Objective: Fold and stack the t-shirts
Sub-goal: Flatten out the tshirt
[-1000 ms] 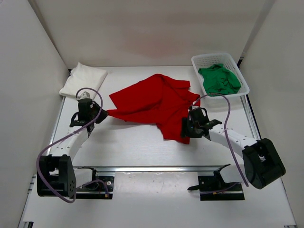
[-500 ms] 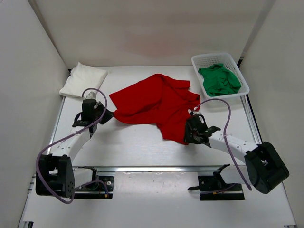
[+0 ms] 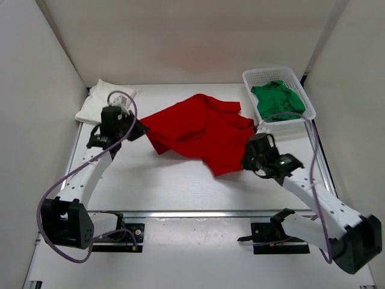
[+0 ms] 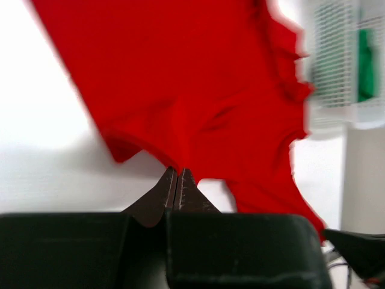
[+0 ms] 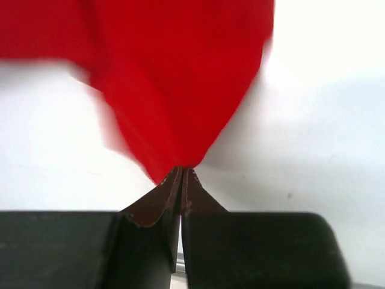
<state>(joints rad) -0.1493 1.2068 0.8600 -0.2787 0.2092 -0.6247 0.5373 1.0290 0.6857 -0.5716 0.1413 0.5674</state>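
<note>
We see the red t-shirt (image 3: 198, 132) spread, rumpled, across the middle of the bench (image 3: 174, 186), with each arm gripping one end of it. The left fingers (image 4: 168, 194) are pressed together on a thin fold of its left edge. In the left wrist view the red cloth fans away from the tips towards the right. The right fingers (image 5: 165, 195) are clamped on the near right corner of the same shirt, and the cloth narrows to a point where it enters the tips. From above, the left arm reaches to the far left side of the shirt and the right arm to its near right side, so the shirt runs slantwise between them. We cannot tell whether the cloth between the two grips lies on the bench or hangs just above it.

The white t-shirt (image 3: 106, 101) lies folded at the far left corner, just beyond the left arm's wrist. The green t-shirt (image 3: 278, 101) sits crumpled inside the white basket (image 3: 264, 74) at the far right.
</note>
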